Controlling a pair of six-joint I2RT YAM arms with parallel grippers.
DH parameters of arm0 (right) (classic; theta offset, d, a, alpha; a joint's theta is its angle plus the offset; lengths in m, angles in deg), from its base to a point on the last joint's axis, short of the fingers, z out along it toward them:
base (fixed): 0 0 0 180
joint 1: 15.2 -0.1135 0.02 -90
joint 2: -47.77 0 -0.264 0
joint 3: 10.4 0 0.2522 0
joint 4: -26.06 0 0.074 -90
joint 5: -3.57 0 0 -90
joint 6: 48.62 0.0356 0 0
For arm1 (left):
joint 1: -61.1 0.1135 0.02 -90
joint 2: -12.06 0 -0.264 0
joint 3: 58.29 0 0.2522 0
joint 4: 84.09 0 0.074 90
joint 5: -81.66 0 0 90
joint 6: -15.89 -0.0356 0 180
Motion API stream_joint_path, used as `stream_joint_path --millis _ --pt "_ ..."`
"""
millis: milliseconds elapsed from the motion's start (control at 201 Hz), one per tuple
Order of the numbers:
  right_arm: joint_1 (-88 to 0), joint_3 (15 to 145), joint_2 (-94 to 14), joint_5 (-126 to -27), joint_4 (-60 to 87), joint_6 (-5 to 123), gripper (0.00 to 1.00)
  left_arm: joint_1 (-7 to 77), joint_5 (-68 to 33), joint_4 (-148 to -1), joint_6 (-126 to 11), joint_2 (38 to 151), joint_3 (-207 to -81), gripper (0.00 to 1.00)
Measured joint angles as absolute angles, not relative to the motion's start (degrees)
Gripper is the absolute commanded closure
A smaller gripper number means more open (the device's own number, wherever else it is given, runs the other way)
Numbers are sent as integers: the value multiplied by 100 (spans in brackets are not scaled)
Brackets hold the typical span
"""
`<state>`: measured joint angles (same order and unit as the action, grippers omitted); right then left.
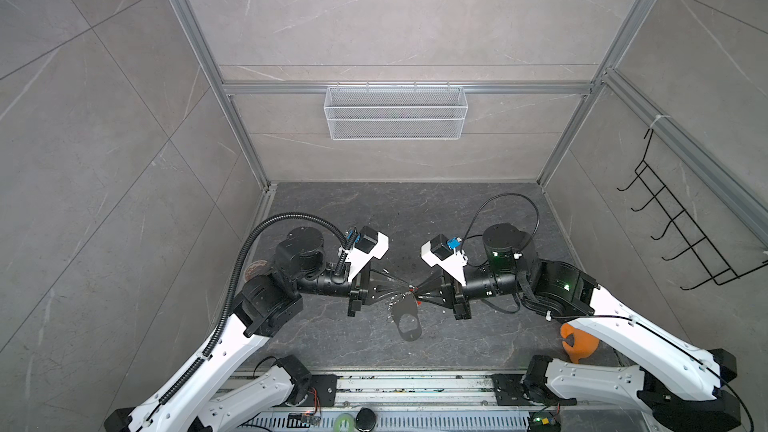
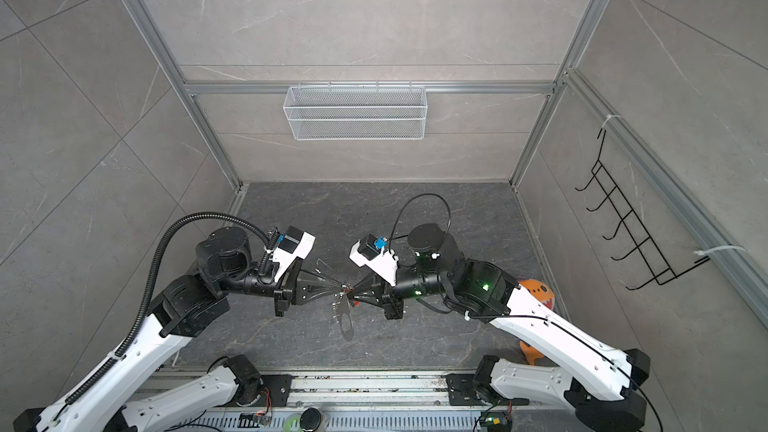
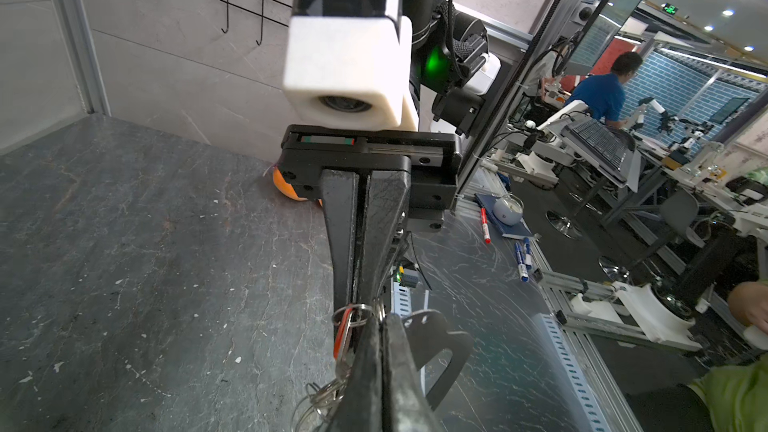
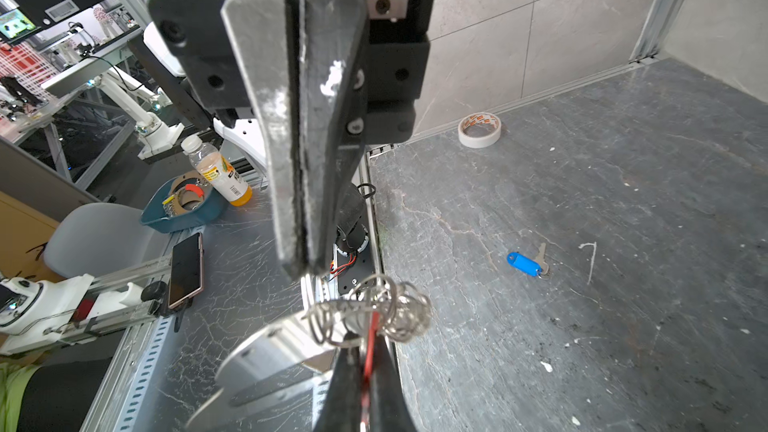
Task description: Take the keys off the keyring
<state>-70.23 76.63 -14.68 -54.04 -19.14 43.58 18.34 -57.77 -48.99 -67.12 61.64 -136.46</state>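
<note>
A tape roll [image 4: 479,130] lay by the wall, well apart from the right gripper [image 4: 365,351]. In both top views it was mostly hidden behind the left arm. An orange object [image 1: 577,346] stood behind the right gripper and was partly covered by that arm. The blue key [image 4: 523,263], with a silver key [image 4: 541,254] touching it, lay on the table well apart from both grippers, already off the keyring [image 4: 374,309]. In the top views these two could not be made out. The rings were too tangled to be counted.

The left gripper [image 4: 304,273] was clenched on one ring. The right gripper was clamped on the red key [image 4: 365,376], of which only a thin edge was seen between the fingers. The grey tag [image 1: 409,326] hung just below the two tips. Both arms were reached inward, with the grippers held roughly level, tip to tip above the table.
</note>
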Motion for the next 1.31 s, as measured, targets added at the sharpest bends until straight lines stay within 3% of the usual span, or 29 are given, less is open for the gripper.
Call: stream_joint_path --millis 319,961,1305 --pt "-7337 7663 -1475 -5973 -1921 4395 100 1832 -5161 -6173 -5961 5659 -12675 100" --pt "-7855 7484 -1556 -6827 -1678 4592 100 1810 -4866 -6625 -5499 5510 -12439 100" --pt "-7864 7115 -1540 -7061 -957 4858 100 1812 -4741 -7642 -4737 5537 -11893 100"
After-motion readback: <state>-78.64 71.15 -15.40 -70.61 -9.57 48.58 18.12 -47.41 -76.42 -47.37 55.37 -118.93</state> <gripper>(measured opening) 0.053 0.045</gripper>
